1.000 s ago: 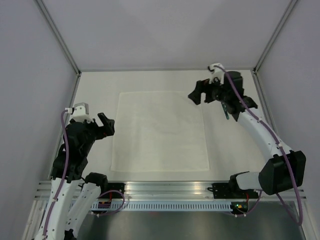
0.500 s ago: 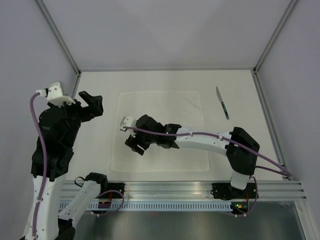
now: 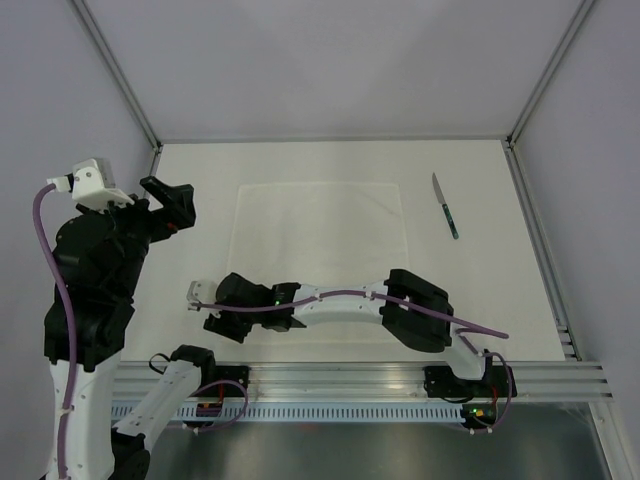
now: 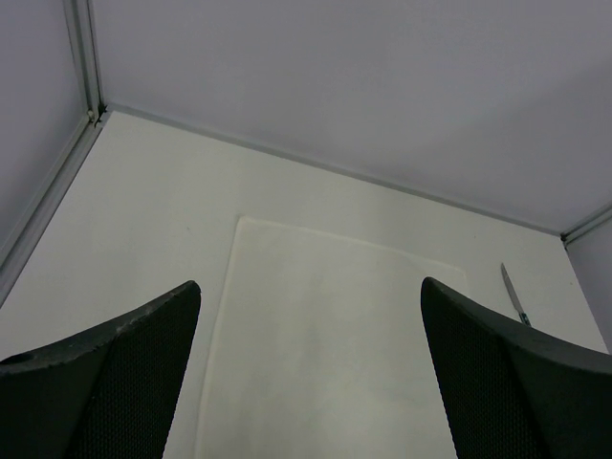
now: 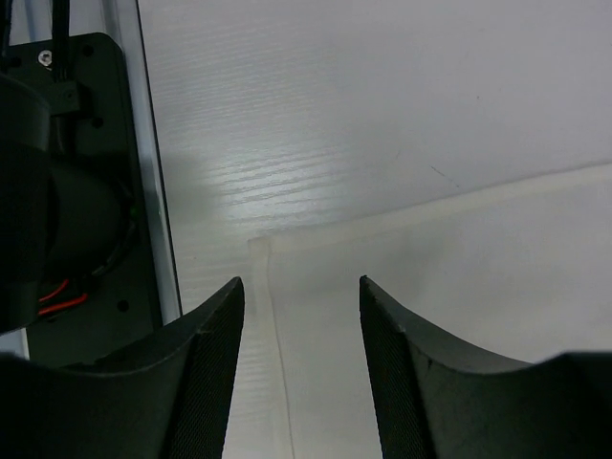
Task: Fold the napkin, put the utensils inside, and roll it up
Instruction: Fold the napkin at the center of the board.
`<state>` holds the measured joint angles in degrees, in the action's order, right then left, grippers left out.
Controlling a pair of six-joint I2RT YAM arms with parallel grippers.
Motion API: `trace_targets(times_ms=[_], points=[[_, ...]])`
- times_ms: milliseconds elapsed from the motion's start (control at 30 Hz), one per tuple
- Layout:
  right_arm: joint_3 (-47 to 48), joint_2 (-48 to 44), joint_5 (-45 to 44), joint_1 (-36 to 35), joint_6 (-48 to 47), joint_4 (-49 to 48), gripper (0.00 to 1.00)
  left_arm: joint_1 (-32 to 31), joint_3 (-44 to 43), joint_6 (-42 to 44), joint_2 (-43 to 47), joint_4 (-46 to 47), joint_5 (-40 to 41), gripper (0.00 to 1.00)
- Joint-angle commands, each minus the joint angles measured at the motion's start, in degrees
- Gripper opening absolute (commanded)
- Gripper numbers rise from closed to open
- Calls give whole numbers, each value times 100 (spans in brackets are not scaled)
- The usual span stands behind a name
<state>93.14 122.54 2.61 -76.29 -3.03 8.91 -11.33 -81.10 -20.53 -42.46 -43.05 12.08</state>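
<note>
Down low over the table (image 5: 316, 105), the right hand (image 5: 301, 287), fingers (image 5: 206, 382) open a little way, nothing held. Just below the gap between the two tips, one corner of the napkin (image 5: 430, 287), flat and white. Hard to tell whether the tips touch the cloth. Only that corner in this hand's own view, the rest cut off at the edges. Beside the hand, a black arm base (image 5: 57, 191) with red wires, partly out of the picture. From above, part of the napkin hidden under the long right arm (image 3: 340, 297). Up high and off to the side of the napkin, the left hand (image 3: 172, 203), open wide and empty. In front of that hand and far below it, the napkin spread out flat, its near part cut off at the bottom of the view. Past the napkin, well apart from both hands, the knife (image 3: 445, 206), thin and small, silver blade and dark green handle. In the left hand's view, just the blade showing, the handle hidden behind one finger.
</note>
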Motion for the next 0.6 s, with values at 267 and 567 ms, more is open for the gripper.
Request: trace_targets(times_ms=[267, 567], points=[[388, 665, -226, -140, 276, -328, 53, 17, -73, -249, -114, -230, 111, 100], [670, 815, -525, -369, 285, -179, 50, 17, 6, -240, -35, -309, 172, 100]])
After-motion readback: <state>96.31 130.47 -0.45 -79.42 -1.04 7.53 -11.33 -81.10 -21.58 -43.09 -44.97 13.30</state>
